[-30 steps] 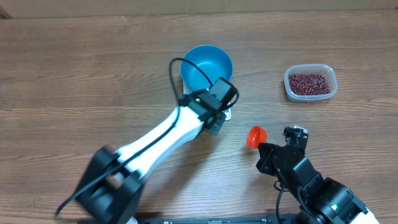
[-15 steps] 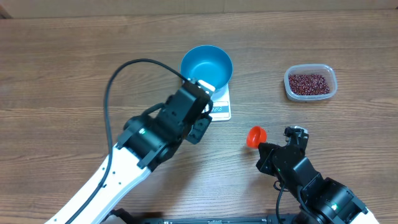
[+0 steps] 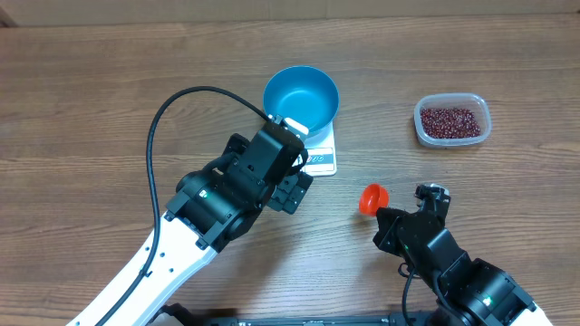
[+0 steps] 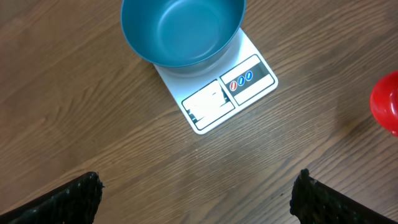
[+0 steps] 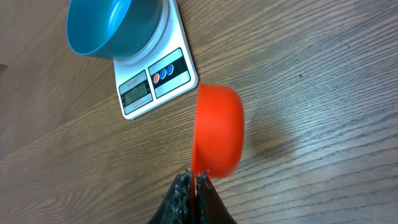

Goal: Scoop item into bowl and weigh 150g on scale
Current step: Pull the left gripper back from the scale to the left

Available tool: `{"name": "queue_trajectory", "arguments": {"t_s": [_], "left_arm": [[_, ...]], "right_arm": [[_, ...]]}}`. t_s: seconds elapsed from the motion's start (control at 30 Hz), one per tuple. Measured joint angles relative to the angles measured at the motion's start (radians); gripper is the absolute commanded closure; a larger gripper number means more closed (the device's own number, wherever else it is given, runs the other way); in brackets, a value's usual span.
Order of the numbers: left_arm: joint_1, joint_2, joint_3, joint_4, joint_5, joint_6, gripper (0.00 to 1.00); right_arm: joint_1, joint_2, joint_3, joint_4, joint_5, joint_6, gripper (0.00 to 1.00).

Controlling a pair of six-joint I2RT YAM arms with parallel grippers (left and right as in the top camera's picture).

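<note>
scale [image 4: 225, 93]: display end toward robot, bowl [image 4: 180, 28] on far end | left gripper [image 4: 199, 196]: spread, empty | right gripper [image 5: 194, 183]: pinching scoop [image 5: 217, 130]

Left arm extended forward; left gripper [image 4: 198, 196] faces down, jaws wide apart, empty. Right gripper [image 5: 194, 183] pinched closed on red scoop [image 5: 217, 130].

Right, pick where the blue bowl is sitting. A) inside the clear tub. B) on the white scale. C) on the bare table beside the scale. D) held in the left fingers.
B: the blue bowl sits on top of the white scale, covering its rear part.
</note>
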Motion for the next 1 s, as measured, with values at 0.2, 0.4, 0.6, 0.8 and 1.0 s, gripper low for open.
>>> {"name": "queue_trajectory", "arguments": {"t_s": [0.2, 0.4, 0.6, 0.8, 1.0], "left_arm": [[0.094, 0.001, 0.029, -0.064, 0.089, 0.131, 0.00], [0.266, 0.002, 0.152, -0.170, 0.276, 0.325, 0.00], [0.346, 0.002, 0.191, -0.220, 0.364, 0.406, 0.00], [0.357, 0.003, 0.191, -0.273, 0.402, 0.470, 0.00], [0.373, 0.018, 0.191, -0.331, 0.495, 0.623, 0.00]], "right_arm": [[0.000, 0.000, 0.000, 0.000, 0.000, 0.002, 0.96], [0.000, 0.000, 0.000, 0.006, 0.000, 0.003, 0.96], [0.000, 0.000, 0.000, 0.007, -0.001, 0.002, 0.96], [0.000, 0.000, 0.000, 0.005, -0.001, 0.002, 0.96], [0.000, 0.000, 0.000, -0.003, -0.003, 0.002, 0.96]]}}
